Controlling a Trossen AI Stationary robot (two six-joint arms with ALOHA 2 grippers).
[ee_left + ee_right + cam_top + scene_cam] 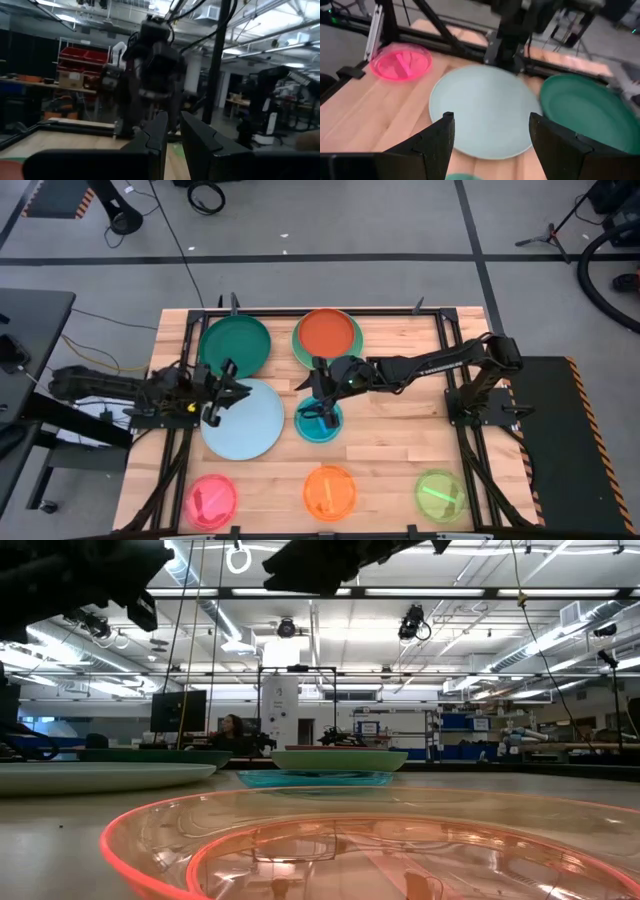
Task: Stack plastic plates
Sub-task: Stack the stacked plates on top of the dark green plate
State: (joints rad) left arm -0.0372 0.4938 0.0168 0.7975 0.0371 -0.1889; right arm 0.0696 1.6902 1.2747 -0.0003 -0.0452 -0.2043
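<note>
Plates lie scattered and mostly unstacked across the wooden counter (400,430); the small teal plate (319,422) sits directly beneath the right end effector (322,402), whose fingers are spread wide above it. Being round, it offers no long axis to align with. The left end effector (215,408), fingers nearly pressed together, hovers over the pale blue plate (245,420).

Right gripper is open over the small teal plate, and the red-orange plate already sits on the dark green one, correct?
Not quite. The high view shows the red-orange plate sitting on a light green plate; the dark green plate is bare. The right gripper is over the small teal plate, jaws open.
</note>
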